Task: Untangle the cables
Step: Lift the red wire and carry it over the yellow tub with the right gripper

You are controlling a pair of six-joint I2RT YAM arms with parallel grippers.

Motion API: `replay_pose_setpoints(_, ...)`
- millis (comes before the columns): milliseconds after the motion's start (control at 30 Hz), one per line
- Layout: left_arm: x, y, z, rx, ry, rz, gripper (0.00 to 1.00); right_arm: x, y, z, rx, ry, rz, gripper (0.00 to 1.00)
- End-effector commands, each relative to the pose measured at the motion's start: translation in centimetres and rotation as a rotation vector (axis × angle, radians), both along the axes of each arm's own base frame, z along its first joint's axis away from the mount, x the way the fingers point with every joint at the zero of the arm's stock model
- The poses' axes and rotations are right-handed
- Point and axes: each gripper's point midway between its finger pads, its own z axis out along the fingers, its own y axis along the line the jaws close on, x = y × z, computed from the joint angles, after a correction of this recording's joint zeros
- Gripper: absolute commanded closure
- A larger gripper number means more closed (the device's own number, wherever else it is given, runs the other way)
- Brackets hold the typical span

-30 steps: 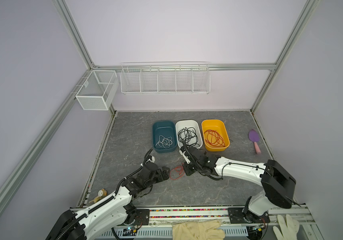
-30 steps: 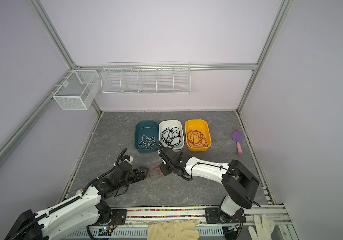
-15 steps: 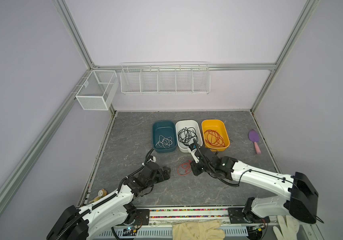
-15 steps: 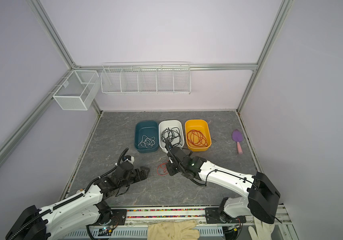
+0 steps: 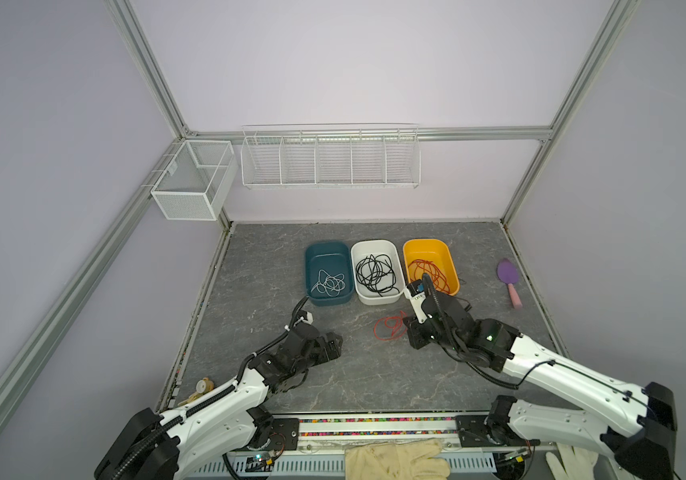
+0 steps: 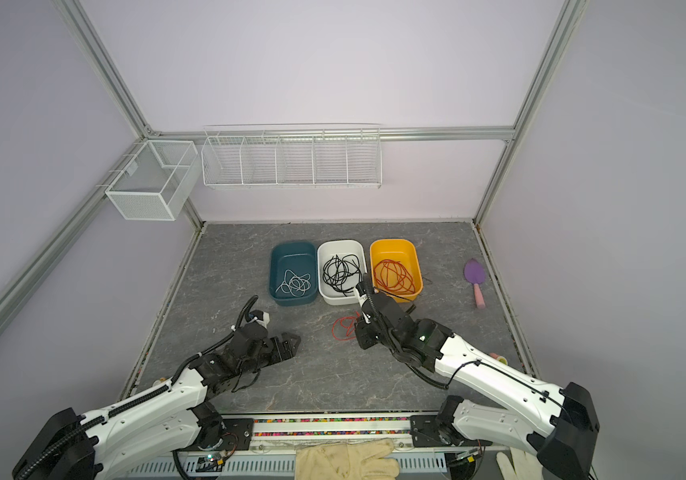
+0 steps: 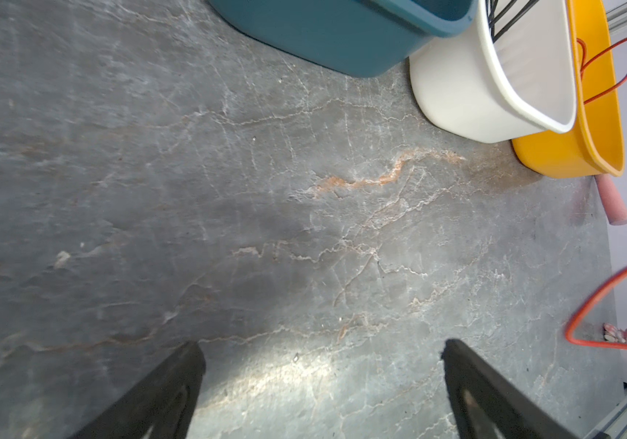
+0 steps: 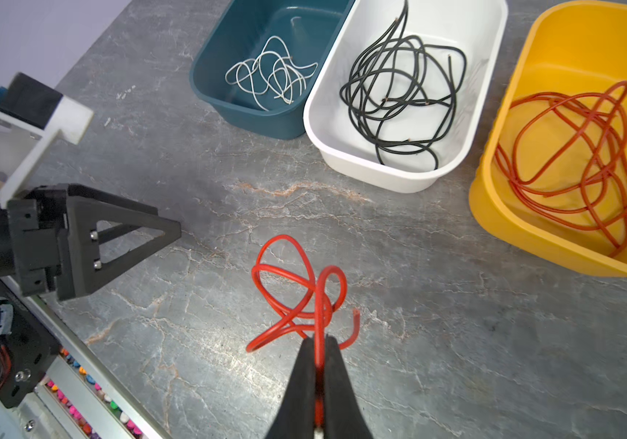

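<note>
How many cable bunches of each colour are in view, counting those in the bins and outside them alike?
White bunch, in the teal bin: 1
Black bunch, in the white bin: 1
Red-orange bunch in the yellow bin, plus loose red-orange bunch pinched in the right gripper: 2
Total: 4

Two white robot arms with black joints, seen from above, both extend forward toward the middle of the workspace. The left arm (image 5: 224,399) stretches low and diagonally inward, and the left gripper (image 5: 330,345) at its end points toward the centre with the jaws spread wide and nothing between them. In the left wrist view its two black fingers (image 7: 167,391) stand far apart. The right arm (image 5: 561,376) angles in from the right side with its wrist tipped downward. The right gripper (image 8: 319,344) is pinched tight on a strand of a red cable (image 8: 318,304), fingertips pressed together around it.
</note>
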Motion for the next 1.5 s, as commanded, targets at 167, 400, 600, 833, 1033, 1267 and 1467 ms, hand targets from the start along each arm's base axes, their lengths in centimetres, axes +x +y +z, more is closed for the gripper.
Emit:
replay_pose_setpoints(167,0.5,-0.6,0.1,-0.033,0.005,0.01,0.03,0.0,-3.6,1.8,0.016,-0.017,-0.086,0.93)
replay_pose_setpoints(400,0.7,-1.1,-0.2,-0.038,0.019,0.0,0.03,0.4,-5.4,4.5,0.055,-0.068,-0.133,0.93)
replay_pose_setpoints(600,0.8,-1.6,-0.5,-0.04,0.03,-0.008,0.03,0.9,-6.6,6.3,0.054,-0.093,-0.165,0.94)
replay_pose_setpoints(833,1.0,-2.1,-0.7,-0.036,0.043,-0.023,0.03,1.8,-7.6,8.5,0.109,-0.108,-0.193,0.94)
replay_pose_setpoints(1033,0.9,-2.2,-0.9,-0.037,0.051,-0.024,0.03,3.6,-8.4,9.4,0.151,-0.096,-0.234,0.94)
replay_pose_setpoints(1267,1.0,-2.3,-0.9,-0.039,0.052,-0.026,0.04,7.6,-9.8,10.3,0.202,-0.072,-0.333,0.94)
replay_pose_setpoints(1467,1.0,-2.5,-1.1,-0.043,0.061,-0.029,0.04,12.4,-11.7,8.1,0.291,0.021,-0.468,0.94)
